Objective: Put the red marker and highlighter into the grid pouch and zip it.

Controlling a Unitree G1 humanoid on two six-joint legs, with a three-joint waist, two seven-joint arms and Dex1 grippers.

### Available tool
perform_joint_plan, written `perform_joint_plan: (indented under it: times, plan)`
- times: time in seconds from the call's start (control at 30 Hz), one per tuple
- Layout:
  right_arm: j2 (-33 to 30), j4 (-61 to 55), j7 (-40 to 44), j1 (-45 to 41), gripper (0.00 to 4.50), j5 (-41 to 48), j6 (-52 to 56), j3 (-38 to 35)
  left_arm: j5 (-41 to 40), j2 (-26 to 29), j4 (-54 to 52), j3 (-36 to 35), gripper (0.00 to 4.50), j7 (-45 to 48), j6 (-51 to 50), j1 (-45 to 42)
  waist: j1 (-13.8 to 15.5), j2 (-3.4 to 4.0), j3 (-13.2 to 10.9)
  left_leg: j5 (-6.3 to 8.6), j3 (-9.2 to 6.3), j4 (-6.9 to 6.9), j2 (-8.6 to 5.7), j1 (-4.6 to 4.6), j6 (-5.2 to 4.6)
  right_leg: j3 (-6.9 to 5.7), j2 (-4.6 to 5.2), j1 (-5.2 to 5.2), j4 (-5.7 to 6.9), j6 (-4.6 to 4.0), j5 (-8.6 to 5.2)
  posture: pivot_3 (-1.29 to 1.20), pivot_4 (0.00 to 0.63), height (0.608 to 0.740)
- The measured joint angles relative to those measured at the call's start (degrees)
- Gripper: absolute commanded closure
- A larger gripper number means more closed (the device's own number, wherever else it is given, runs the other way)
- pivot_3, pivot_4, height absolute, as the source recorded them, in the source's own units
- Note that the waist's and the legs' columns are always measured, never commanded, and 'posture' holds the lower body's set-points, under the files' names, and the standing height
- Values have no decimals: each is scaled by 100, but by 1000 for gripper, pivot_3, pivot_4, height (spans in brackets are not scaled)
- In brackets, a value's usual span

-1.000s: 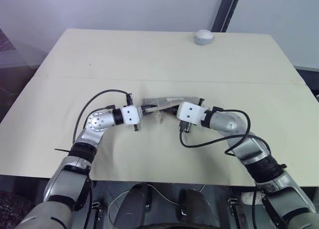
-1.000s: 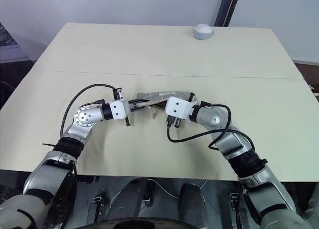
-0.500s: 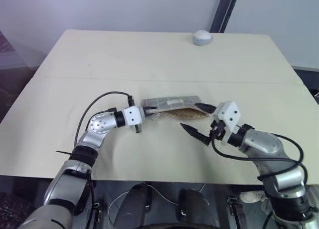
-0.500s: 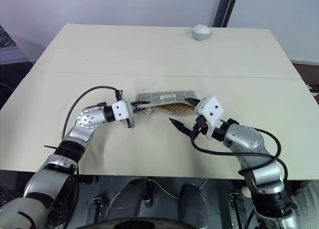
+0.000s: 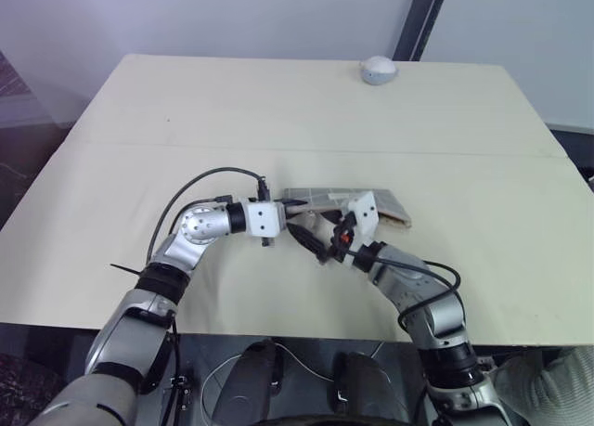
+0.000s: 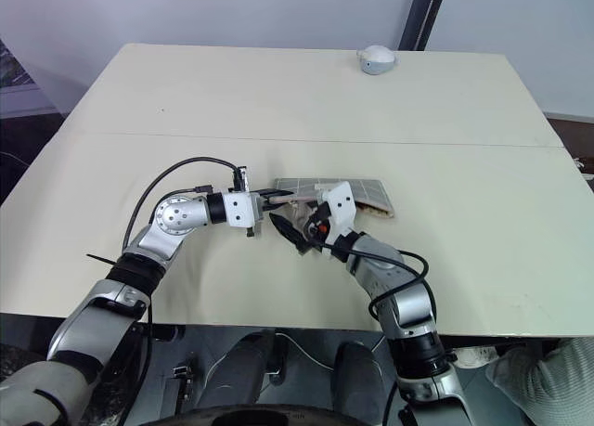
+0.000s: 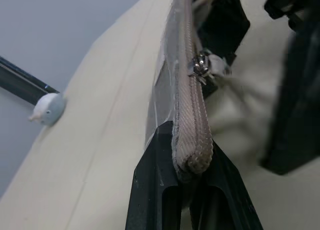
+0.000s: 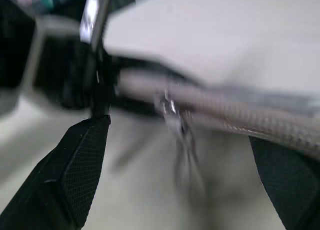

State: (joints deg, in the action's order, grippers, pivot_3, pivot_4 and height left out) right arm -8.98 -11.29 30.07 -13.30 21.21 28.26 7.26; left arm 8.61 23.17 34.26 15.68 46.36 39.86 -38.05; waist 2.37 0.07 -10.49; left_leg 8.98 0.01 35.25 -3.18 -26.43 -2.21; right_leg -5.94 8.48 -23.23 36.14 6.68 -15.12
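The left gripper (image 7: 192, 190) has its jaws clamped on the end of the grid pouch (image 5: 371, 201), mid-frame on the tabletop (image 5: 278, 101). The right gripper's (image 8: 175, 170) jaws are spread wide by the zipper pull (image 7: 201, 65). The pouch looks still mostly unzipped.

A wide cream bench (image 5: 278, 101) runs across the room, with a faint seam crossing it from side to side. Behind it stands a plain pale grey-blue wall (image 5: 232, 18), broken by a dark upright post (image 5: 422, 18). A small round grey-white lump (image 5: 379, 70) sits near the bench's far edge. The light is soft and even.
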Motion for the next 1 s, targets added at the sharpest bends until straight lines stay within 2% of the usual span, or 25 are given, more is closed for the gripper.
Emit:
perform_joint_plan:
  times: [0.1,0.3,0.33,0.53,0.8,0.9,0.97,1.0]
  plan:
    - [-12,84,142,-17,966,61,19,-1,4,7,-34,3,4500,-14,-65,-26,-13,0,0,5,7,-1,-9,-2,-9,4,8,-3,0,0,1,0,150,740]
    - [-71,94,296,-15,4071,231,134,-31,17,7,-44,26,4500,-38,-90,-28,-17,0,0,4,7,-2,-5,0,-9,3,2,1,9,1,1,0,150,740]
    - [-71,93,297,-11,4437,265,150,-59,20,7,-44,29,4500,-42,-90,-28,-19,0,0,4,7,-2,-5,0,-9,3,2,-1,8,1,1,0,150,740]
    - [-230,-44,297,171,4437,503,326,-299,78,27,-46,39,4500,-118,-83,-26,-10,0,0,4,7,-1,-4,1,-8,4,4,-6,6,1,1,0,150,740]
    - [-1396,-210,480,670,4437,659,363,-1192,74,155,-2,39,4500,-179,-53,-24,-3,0,0,4,12,-2,-4,0,-8,3,6,8,2,1,1,0,150,740]
    - [-2177,193,581,913,4437,485,118,-1817,-203,173,134,-11,4500,36,-260,-9,13,0,0,4,18,1,-5,0,-8,3,9,11,-4,1,1,0,150,740]
    - [-2336,263,686,935,4437,463,-73,-1910,-452,78,150,-10,4500,316,-478,0,-13,-1,0,4,22,2,1,2,-8,3,8,23,-3,2,1,0,150,740]
    - [-2344,268,692,942,4169,464,-100,-1916,-577,51,154,-17,4136,423,-599,0,-24,0,0,4,21,2,4,5,-8,3,5,21,-3,2,1,0,150,740]
